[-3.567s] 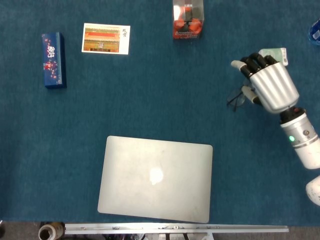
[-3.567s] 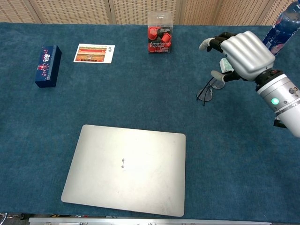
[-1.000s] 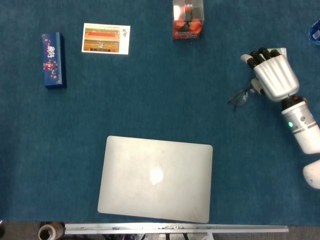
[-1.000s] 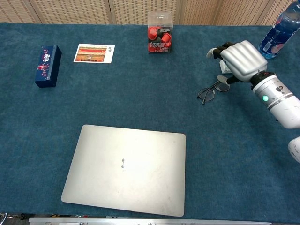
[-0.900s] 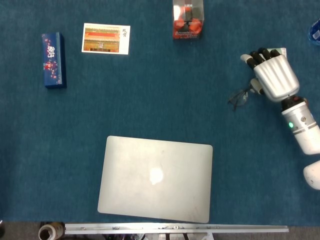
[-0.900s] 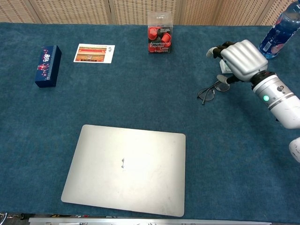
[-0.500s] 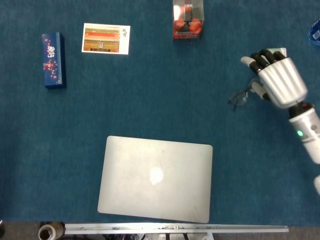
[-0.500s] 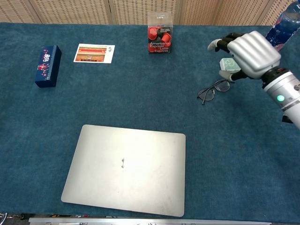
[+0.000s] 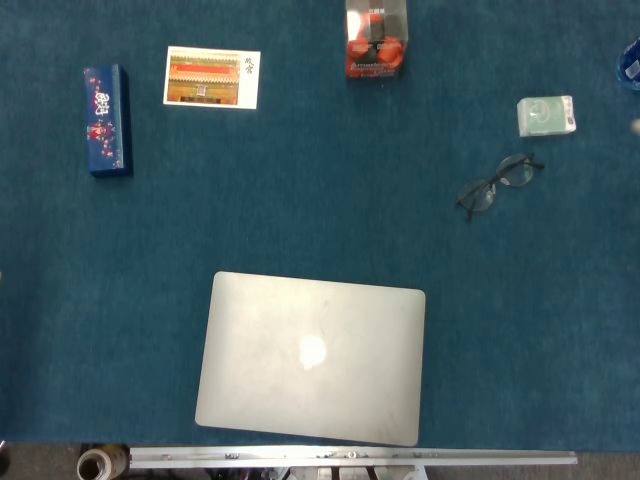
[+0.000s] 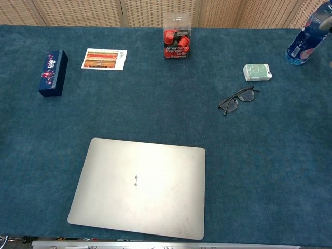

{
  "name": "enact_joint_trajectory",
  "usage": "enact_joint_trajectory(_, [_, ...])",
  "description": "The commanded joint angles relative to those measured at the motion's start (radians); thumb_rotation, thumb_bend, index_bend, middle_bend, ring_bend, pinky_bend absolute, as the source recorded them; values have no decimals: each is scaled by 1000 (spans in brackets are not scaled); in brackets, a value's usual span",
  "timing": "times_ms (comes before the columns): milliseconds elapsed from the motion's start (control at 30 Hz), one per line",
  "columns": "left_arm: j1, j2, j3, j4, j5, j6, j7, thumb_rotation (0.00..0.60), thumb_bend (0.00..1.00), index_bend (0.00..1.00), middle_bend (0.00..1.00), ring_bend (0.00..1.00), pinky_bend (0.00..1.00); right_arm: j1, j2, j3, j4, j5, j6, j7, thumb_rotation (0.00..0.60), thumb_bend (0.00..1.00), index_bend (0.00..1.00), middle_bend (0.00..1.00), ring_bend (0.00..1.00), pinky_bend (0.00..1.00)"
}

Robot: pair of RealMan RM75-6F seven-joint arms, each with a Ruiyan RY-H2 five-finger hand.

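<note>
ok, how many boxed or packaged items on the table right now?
3. A dark blue box at far left, a clear pack of red capsules at the back centre, and a small pale green box at right, just behind the glasses. More could lie outside the frame.

You are looking at a table [image 10: 290, 171] covered edge to edge in dark blue-green cloth. Behind its far edge stand tan woven panels [image 10: 78, 11] with upright seams. Along the near edge runs a metal rail [image 9: 350, 458]. The light falls evenly, without hard shadows.
</note>
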Motion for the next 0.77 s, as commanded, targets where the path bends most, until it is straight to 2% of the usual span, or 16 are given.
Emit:
enact_joint_trajectory(33, [-3, -4, -3, -3, 1, 3, 5, 600, 93, 544, 481, 401, 480, -42, 19, -12, -13, -1, 37, 17, 600, 212, 308, 377, 293, 469])
enact_joint_trajectory(533, [-28, 1, -31, -24, -18, -10, 13, 600, 93, 547, 481, 401, 480, -213, 23, -6, -32, 102, 130, 64, 600, 213, 308, 377, 293, 469])
enact_joint_trajectory(767, [-50, -9, -34, -23, -31, -42, 38, 600, 93, 547, 481, 401, 481, -224, 37, 10, -24, 113, 102, 88, 600, 212, 307, 377, 293, 469])
